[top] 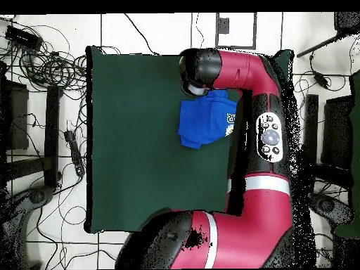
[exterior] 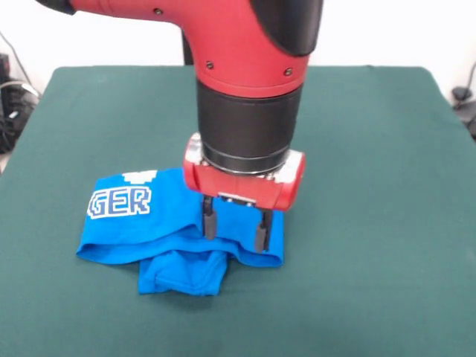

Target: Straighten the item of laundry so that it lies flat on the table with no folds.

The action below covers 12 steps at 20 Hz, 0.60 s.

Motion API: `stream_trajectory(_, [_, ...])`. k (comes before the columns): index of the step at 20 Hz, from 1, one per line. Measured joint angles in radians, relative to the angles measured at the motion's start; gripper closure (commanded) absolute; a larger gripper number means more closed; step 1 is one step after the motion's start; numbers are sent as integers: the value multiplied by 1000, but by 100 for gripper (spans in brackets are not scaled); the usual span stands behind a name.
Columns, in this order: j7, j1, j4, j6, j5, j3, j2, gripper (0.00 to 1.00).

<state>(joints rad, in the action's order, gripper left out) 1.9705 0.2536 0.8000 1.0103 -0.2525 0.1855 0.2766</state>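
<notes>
The bright blue T-shirt [exterior: 163, 230] lies crumpled on the green table [exterior: 372, 149], left of centre in the front view. It is folded over itself, with white lettering "GER" [exterior: 119, 202] showing and a bunched part hanging out at its near edge. My gripper [exterior: 235, 229] is straight above the shirt's right part. It is open, with both black fingertips [exterior: 260, 236] above the cloth. In the overhead view the shirt [top: 202, 121] lies by the table's [top: 133, 140] right side, partly under my arm [top: 264, 133], which hides the gripper.
Cables and dark gear lie on the floor beyond the table's left edge in the overhead view [top: 42, 63]. Dark chairs or stands [top: 337, 140] are at the right. More cables show at the left edge of the front view [exterior: 11, 104].
</notes>
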Motion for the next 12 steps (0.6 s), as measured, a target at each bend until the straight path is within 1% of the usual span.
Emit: stream_trajectory(12, [0, 51, -92, 43, -4, 0, -23, 0])
